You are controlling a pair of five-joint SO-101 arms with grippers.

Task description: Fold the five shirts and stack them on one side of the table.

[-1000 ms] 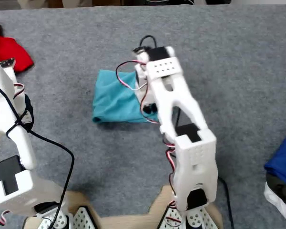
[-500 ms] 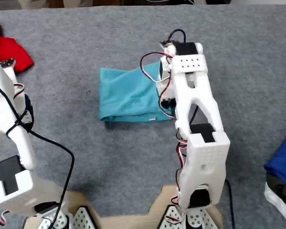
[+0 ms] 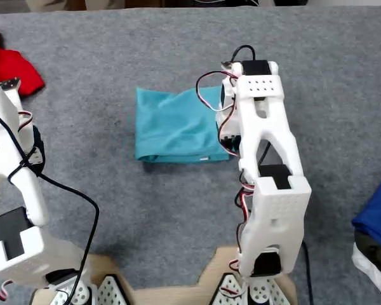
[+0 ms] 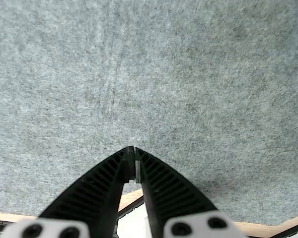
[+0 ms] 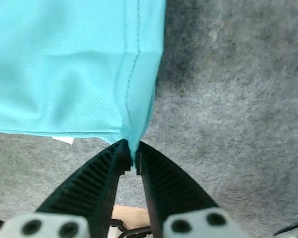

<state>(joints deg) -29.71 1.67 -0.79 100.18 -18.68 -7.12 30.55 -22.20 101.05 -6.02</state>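
Observation:
A folded teal shirt (image 3: 178, 126) lies in the middle of the grey felt table. My right gripper (image 5: 131, 153) is shut on the teal shirt (image 5: 74, 64) at its right-hand edge; in the high view the right arm (image 3: 261, 121) stands just right of the cloth. A crumpled red shirt (image 3: 9, 68) lies at the far left. At the right edge sits a stack with a blue shirt (image 3: 376, 219) on top. My left gripper (image 4: 134, 159) is shut on nothing over bare felt, and the left arm (image 3: 13, 165) stands at the left edge.
Under the blue shirt lie a dark garment (image 3: 372, 248) and a white one (image 3: 371, 270). A wooden board (image 3: 159, 289) at the front edge carries both arm bases. Bare grey felt (image 3: 330, 82) stretches across the back right.
My right arm has dragged the teal shirt's edge to the right, spreading the cloth wider and flatter. The left arm has stayed still.

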